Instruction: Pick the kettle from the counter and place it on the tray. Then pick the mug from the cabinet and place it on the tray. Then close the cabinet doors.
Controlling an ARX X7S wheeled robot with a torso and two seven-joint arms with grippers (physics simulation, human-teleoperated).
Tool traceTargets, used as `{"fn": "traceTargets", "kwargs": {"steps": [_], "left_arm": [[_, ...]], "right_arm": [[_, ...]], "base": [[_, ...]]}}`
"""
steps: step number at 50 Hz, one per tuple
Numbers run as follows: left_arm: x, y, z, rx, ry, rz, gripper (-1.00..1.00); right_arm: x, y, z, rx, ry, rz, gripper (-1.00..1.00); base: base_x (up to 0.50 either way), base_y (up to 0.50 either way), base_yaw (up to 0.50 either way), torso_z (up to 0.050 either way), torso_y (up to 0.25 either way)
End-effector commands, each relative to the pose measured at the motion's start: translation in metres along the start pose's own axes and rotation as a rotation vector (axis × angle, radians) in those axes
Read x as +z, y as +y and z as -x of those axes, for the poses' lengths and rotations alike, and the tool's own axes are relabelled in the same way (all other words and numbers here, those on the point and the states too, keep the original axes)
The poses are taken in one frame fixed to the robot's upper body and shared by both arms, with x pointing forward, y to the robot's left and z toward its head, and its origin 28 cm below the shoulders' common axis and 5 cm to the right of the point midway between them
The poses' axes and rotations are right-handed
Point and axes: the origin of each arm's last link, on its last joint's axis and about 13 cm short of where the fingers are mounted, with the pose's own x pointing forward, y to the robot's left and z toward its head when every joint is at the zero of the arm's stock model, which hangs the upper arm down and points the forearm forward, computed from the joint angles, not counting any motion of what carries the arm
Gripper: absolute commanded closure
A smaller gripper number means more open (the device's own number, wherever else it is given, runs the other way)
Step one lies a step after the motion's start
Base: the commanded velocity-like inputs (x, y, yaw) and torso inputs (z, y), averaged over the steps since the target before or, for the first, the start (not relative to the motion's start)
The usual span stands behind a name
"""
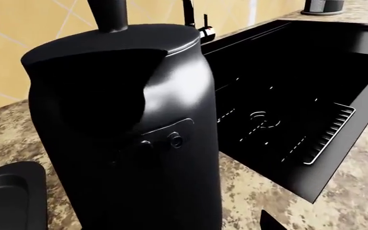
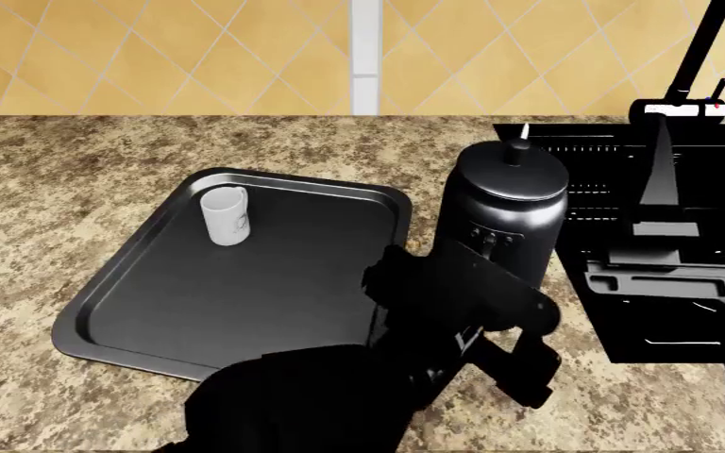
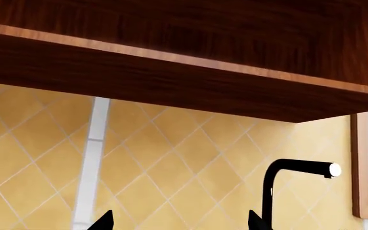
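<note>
Your left claw (image 2: 514, 363), a blocky black assembly on the end of the dark arm, sits low over the speckled beige-and-brown granite counter (image 2: 110, 160), with the tall glossy dark-grey metal kettle (image 2: 504, 222) standing upright just beyond it, toward the yellow diagonal-tiled wall (image 2: 148, 47); whether its jaws are open or closed on anything cannot be told from the head view, and the left wrist view shows just one dark fingertip at its bottom edge, right of the kettle, whose body (image 1: 139, 139) fills about the left half of the frame at close range. The kettle stands on the counter, off the flat dark-grey rectangular tray (image 2: 275, 283), which lies beside the claw on your left; the kettle's base is just past that tray's far right corner. The small plain white mug (image 2: 226, 215) stands upright inside the tray near its far left corner, well apart from the claw. On the claw's other side lies the black inset sink (image 2: 665, 264), its slim black faucet (image 2: 697, 57) rising behind. Your right claw (image 3: 178, 223) shows only as two dark fingertips (image 3: 102, 221) spread apart and empty, raised toward the tiled wall beneath a brown wooden cabinet underside (image 3: 171, 62).
</note>
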Motion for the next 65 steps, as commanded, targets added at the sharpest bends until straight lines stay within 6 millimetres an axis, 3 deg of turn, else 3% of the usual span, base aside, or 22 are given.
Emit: {"fn": "traceTargets", "kwargs": {"steps": [1, 18, 19, 33, 47, 65], "left_arm": [[0.004, -0.002, -0.012, 0.021, 0.009, -0.005, -1.0], [0.005, -0.002, -0.026, 0.042, 0.03, -0.021, -1.0], [0.005, -0.001, -0.027, 0.048, 0.029, -0.017, 1.0], [0.006, 0.004, -0.029, 0.074, 0.022, -0.001, 1.0], [0.059, 0.024, -0.004, 0.138, -0.169, -0.022, 1.0], [0.083, 0.04, 0.011, 0.177, -0.249, -0.01, 1.0]], "right_arm": [[-0.002, -0.001, 0.001, -0.002, 0.003, -0.002, -1.0], [-0.003, -0.002, 0.001, -0.003, 0.004, -0.005, -1.0], [-0.004, -0.002, 0.001, -0.005, 0.006, -0.006, -1.0], [-0.006, -0.002, 0.001, -0.007, 0.013, -0.007, -1.0], [-0.003, -0.001, 0.001, -0.004, 0.005, -0.007, -1.0], [-0.001, -0.001, 0.0, -0.006, 0.002, -0.007, -1.0]], "base": [[0.0, 0.0, 0.0, 0.0, 0.0], [0.0, 0.0, 0.0, 0.0, 0.0], [0.0, 0.0, 0.0, 0.0, 0.0], [0.0, 0.0, 0.0, 0.0, 0.0], [0.0, 0.0, 0.0, 0.0, 0.0], [0.0, 0.0, 0.0, 0.0, 0.0]]}}
